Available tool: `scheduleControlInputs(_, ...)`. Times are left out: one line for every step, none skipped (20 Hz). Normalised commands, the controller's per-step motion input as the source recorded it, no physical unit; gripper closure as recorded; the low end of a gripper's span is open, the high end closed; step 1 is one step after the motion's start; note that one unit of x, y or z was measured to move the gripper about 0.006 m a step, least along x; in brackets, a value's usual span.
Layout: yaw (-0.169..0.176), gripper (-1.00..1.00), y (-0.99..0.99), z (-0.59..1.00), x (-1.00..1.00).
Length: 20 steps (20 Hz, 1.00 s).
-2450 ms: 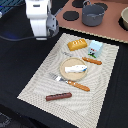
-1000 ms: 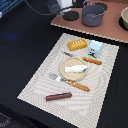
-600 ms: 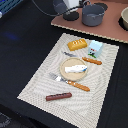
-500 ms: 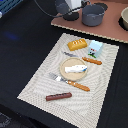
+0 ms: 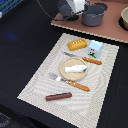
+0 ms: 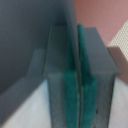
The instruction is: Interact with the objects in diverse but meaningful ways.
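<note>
1. Beige striped placemat [image 5: 42, 82].
2. On the placemat: yellow bread-like block [image 5: 77, 44], pale blue carton [image 5: 94, 48], brown sausage stick [image 5: 58, 96].
3. Beyond the placemat: grey pot [image 5: 93, 14].
4. Gripper [image 6: 79, 95]: grey with teal pads.

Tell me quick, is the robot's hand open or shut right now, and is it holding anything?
Hand: part open, its green pads slightly apart, with nothing visible between them.

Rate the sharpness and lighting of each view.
Exterior view: evenly lit, mildly soft, objects on the placemat readable, weak shadows, arm at top edge smeared. Wrist view: heavily blurred close-up; the claw with green pads slightly apart fills the frame, background indistinct.
</note>
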Motion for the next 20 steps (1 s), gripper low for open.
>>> scheduleControlInputs(0.0,1.0,0.49,-0.01,0.09)
scheduleControlInputs(0.0,1.0,0.51,0.0,0.14)
scheduleControlInputs(0.0,1.0,0.54,0.0,0.19)
scheduleControlInputs(0.0,1.0,0.54,0.0,0.19)
scheduleControlInputs(0.0,1.0,0.55,0.0,0.26)
scheduleControlInputs(0.0,1.0,0.55,0.0,0.25)
scheduleControlInputs(0.0,1.0,0.52,0.0,0.23)
scheduleControlInputs(0.0,1.0,0.51,0.0,0.25)
scheduleControlInputs(0.0,1.0,0.48,0.0,0.23)
scheduleControlInputs(0.0,1.0,0.46,0.0,0.23)
scheduleControlInputs(0.0,1.0,0.48,0.0,0.24)
scheduleControlInputs(0.0,1.0,0.51,0.0,0.26)
scheduleControlInputs(0.0,1.0,0.47,0.0,0.24)
scheduleControlInputs(0.0,1.0,0.44,0.0,0.21)
scheduleControlInputs(0.0,1.0,0.42,0.0,0.21)
scheduleControlInputs(0.0,1.0,0.36,0.0,0.2)
scheduleControlInputs(0.0,1.0,0.26,0.0,0.19)
scheduleControlInputs(0.0,1.0,0.15,0.0,0.21)
scheduleControlInputs(0.0,1.0,0.09,-0.02,0.16)
scheduleControlInputs(0.0,1.0,0.01,-0.03,0.07)
